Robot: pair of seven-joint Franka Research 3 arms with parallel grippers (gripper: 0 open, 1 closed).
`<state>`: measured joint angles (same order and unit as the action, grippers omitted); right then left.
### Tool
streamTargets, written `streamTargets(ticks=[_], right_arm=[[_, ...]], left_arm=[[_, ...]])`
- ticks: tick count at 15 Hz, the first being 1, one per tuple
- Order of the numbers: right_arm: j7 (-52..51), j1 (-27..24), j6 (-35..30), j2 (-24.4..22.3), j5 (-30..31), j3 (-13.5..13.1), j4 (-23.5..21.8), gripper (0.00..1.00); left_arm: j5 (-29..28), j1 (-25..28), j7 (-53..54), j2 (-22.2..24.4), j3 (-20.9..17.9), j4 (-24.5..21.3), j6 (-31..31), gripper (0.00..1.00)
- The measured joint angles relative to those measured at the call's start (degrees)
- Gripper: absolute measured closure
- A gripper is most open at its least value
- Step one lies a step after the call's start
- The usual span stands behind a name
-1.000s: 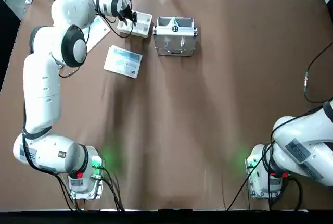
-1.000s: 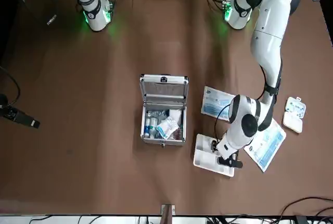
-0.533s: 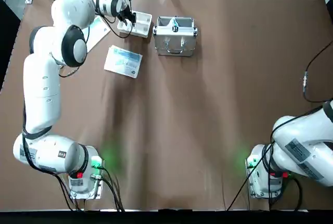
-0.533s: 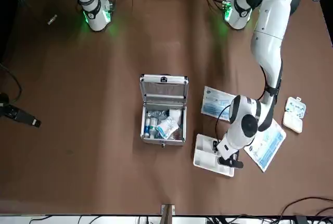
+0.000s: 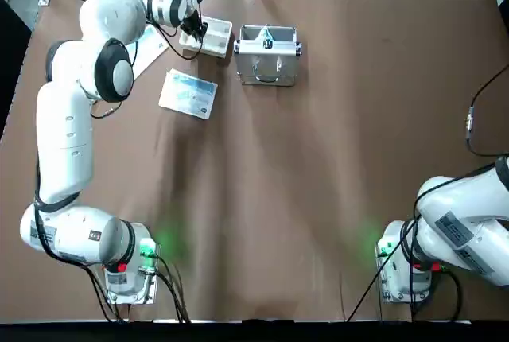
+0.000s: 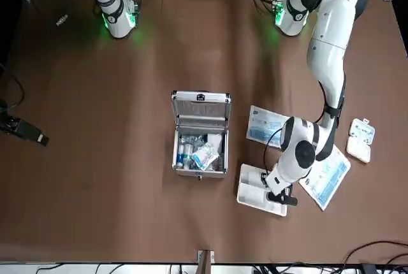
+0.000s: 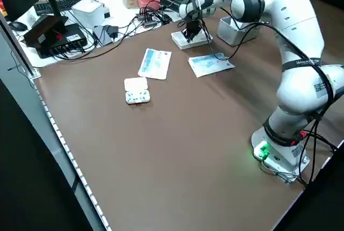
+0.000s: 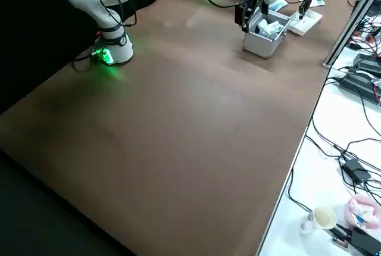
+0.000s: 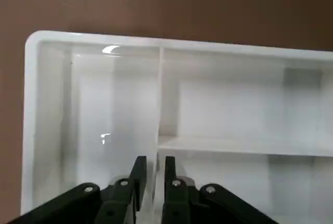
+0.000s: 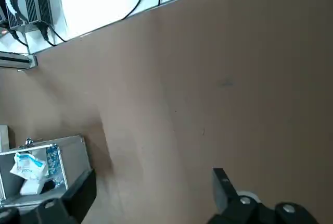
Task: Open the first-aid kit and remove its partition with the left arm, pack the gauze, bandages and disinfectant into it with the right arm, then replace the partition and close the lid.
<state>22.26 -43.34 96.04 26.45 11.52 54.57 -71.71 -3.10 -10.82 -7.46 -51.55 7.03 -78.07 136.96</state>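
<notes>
Smooth matte brown covering spreads over the bench (image 5: pixel 318 199). On it, a boxy metal first-aid kit (image 6: pixel 201 135) stands open, holding small cylindrical bottles (image 6: pixel 185 154) and crinkly plastic packets (image 6: pixel 204 156). Near it lies the partition (image 9: pixel 93 120), glossy white plastic, rectangular, with shallow compartments; the left gripper (image 9: pixel 154 164) is at its dividing wall, fingers slightly apart. The right gripper (image 10: pixel 156 182) hovers well off to the kit's other side, fingers wide apart. Flat rectangular packets (image 7: pixel 155 64) and an open, rounded white plastic box (image 7: pixel 137 90) lie beyond the partition.

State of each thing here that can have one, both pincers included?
First-aid kit: lid open, supplies inside.
Partition: out of the kit, flat on the table.
Left pincer: slightly open, astride the partition's divider.
Right pincer: wide open, empty.
White pill box: open.
</notes>
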Motion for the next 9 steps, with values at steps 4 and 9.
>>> streamTargets(ticks=[4,9], right_arm=[[-1.4,2.8,-1.6,-0.3,0.0,-3.3,-0.2,0.01],[-8.8,18.6,-1.9,-4.3,-3.7,-24.3,0.7,0.01]], left_arm=[[-0.1,0.0,0.0,0.0,0.0,0.3,0.0,0.96],[-0.1,-0.1,0.0,0.1,0.0,1.0,0.0,0.96]])
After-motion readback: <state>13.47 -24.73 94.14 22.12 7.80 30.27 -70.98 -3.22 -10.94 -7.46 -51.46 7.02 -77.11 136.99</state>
